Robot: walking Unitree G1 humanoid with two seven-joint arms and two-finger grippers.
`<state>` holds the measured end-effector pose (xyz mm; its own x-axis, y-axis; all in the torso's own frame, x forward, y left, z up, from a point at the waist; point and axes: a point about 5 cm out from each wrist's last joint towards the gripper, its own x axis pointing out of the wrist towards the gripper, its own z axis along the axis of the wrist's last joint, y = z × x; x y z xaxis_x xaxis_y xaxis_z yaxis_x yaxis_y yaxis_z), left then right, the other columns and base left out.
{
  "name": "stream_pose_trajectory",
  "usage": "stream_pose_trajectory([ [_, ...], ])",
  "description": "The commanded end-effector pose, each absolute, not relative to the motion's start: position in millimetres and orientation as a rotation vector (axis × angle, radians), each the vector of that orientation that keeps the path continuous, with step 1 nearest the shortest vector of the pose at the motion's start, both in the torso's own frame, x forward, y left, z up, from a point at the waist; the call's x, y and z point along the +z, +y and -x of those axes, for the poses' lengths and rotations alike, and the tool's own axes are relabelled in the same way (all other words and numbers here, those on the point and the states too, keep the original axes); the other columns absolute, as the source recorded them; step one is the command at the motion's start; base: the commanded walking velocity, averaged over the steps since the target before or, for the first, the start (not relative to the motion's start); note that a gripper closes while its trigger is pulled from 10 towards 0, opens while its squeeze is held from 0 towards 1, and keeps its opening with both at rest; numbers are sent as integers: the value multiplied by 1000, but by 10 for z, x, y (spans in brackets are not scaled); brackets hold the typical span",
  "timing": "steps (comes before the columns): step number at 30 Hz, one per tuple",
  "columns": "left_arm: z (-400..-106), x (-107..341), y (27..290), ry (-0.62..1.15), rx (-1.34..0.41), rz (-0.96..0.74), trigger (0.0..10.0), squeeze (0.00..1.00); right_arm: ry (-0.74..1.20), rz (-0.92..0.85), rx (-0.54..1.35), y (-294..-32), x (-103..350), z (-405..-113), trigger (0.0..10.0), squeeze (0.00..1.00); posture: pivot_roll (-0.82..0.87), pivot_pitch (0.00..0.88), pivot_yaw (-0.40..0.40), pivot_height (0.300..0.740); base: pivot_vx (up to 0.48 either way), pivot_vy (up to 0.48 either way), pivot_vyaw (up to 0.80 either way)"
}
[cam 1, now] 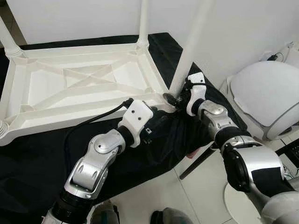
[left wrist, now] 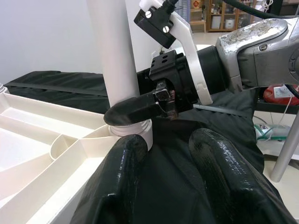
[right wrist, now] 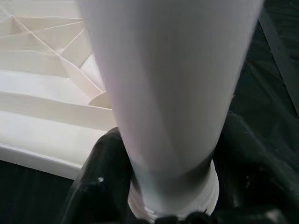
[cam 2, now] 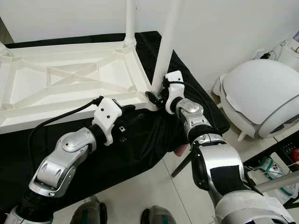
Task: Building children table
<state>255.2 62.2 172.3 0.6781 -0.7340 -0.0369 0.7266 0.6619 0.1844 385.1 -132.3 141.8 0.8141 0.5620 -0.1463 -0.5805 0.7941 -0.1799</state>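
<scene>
— What's lying on that black cloth (cam 1: 42, 154) over the floor?

— The white children's table (cam 1: 70, 88), flipped upside down, ribbed underside up. Legs stick up from its corners; the near right leg (cam 1: 189, 51) stands in its corner socket, leaning a bit.

— And the white dome thing off to the right?

— Some rounded white appliance (cam 1: 266, 93) on the tiles, well apart from the table.

— Where's the right end effector (cam 1: 174, 99)?

— Low on that near right leg, black fingers clenched around its base just above the socket.

— The left end effector (left wrist: 163, 177)?

— Just beside the same corner, over the cloth, fingers spread apart and grasping nothing; one fingertip sits close to the socket collar.
</scene>
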Motion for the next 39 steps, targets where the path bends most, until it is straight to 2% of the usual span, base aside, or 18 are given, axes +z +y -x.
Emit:
stream_pose_trajectory([
  [1,-2537,1740,603,-43,-838,-194,10000,0,134,240,625,-1341,1332,-3824,0,0,23,0,-56,740,0,0,0],
  [6,-2531,1734,601,-40,-837,-191,10000,0,132,240,608,-1421,1317,-3814,0,0,18,4,-61,740,0,0,0],
  [10,-2525,1731,603,-40,-826,-182,10000,0,107,174,519,-1516,1312,-3813,0,0,13,20,-75,740,0,0,0],
  [16,-2518,1725,597,-39,-824,-177,10000,0,89,100,466,-1480,1275,-3796,0,0,4,27,-75,740,0,0,0],
  [19,-2514,1718,588,-36,-831,-171,10000,0,82,-13,338,-1335,1216,-3776,0,0,-6,32,-70,740,0,0,0],
  [24,-2506,1711,585,-33,-838,-171,10000,0,73,-77,177,-1141,1197,-3738,0,0,-11,36,-64,740,0,0,0],
  [26,-2503,1707,574,-31,-841,-169,10000,0,80,-122,94,-983,1196,-3703,0,0,-12,37,-64,740,0,0,0],
  [29,-2501,1705,564,-29,-846,-167,10000,0,69,-148,114,-764,1235,-3664,0,0,-11,38,-69,740,0,0,0],
  [39,-2502,1703,586,-29,-829,-167,10000,0,68,-127,120,-824,1275,-3636,0,0,3,36,-80,740,0,0,0],
])
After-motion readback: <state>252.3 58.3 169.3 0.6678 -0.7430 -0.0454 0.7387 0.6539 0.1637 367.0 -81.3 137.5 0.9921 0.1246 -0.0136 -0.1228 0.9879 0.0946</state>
